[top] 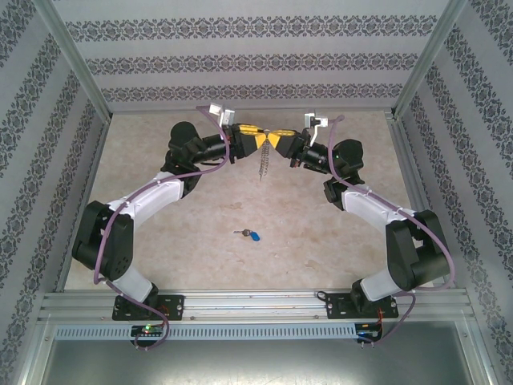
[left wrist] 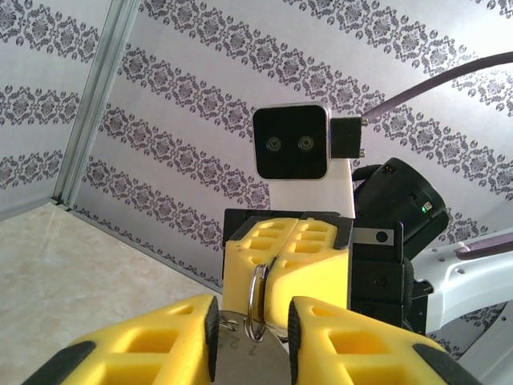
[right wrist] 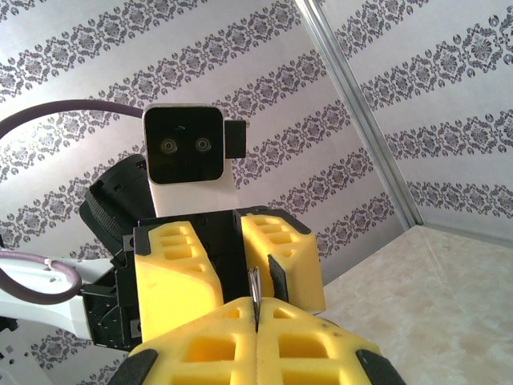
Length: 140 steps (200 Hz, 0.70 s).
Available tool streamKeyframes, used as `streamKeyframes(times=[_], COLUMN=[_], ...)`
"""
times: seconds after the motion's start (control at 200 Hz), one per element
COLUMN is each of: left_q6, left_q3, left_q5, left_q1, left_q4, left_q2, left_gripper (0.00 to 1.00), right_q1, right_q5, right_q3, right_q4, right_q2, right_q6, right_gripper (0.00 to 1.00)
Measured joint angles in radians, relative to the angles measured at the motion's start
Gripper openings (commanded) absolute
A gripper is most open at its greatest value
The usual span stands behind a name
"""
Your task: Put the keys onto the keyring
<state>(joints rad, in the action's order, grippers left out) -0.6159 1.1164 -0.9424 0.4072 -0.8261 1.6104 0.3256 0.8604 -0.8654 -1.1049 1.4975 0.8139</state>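
Grey metal of the keyring (left wrist: 250, 359) sat between the 2 yellow fingers (left wrist: 160, 345) of the left gripper (left wrist: 252, 317), whose jaws stood narrow, pads closing but not yet gripping it; facing it, the right gripper (right wrist: 256, 314) was closed tight, pinching the keyring's thin wire loop edge-on between its pads; from above, both grippers met nose to nose over the far middle of the desk (top: 176, 241), the right one holding the keyring in the air between them, its fine chain (top: 261, 160) hanging straight down; the keys (top: 251, 235), a small silver key with a blue tag, lay flat on the desk well apart, nearer the arm bases.
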Motion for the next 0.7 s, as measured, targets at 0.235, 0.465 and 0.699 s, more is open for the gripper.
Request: streamKeyframes(times=[0.235,0.465,0.699], left_q6=[-0.002,-0.003,-0.003], left_q3=[0.0,0.0,0.0], left_q5=[0.0,0.0,0.001], left_q1=[0.006,0.006,0.006], left_q4=[-0.002,-0.011,-0.016], left_q2=[0.001,0.006,0.013], left_gripper=[0.24,0.23,0.2], right_q1=[0.0,0.0,0.0], right_q5=[0.0,0.0,0.0], right_q3=[-0.002,-0.002,-0.002], right_q4=[0.0,0.0,0.0], right_q2=[0.0,0.002,0.003], right_q6=[0.0,0.0,0.0], right_gripper=[0.0,0.0,0.0])
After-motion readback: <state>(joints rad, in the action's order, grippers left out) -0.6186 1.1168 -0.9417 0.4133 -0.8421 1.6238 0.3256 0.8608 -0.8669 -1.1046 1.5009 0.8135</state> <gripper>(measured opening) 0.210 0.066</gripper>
